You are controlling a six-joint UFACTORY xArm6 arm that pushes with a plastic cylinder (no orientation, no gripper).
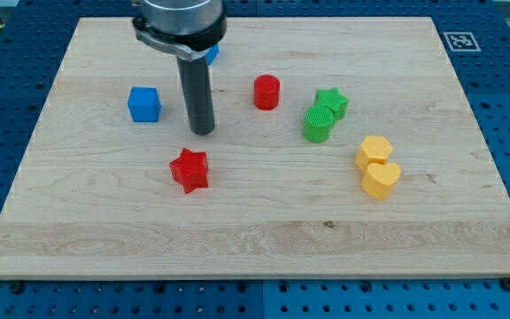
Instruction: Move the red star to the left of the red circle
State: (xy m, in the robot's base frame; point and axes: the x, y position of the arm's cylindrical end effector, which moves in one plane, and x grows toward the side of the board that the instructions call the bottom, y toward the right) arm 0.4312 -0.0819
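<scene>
My rod stands upright from the view's top, my tip [202,132] on the board [264,239], holding nothing and touching no block. It sits just above the red star [189,170], between the blue cube [144,104] and the red circle [266,92]. The star lies below-left of the circle.
</scene>
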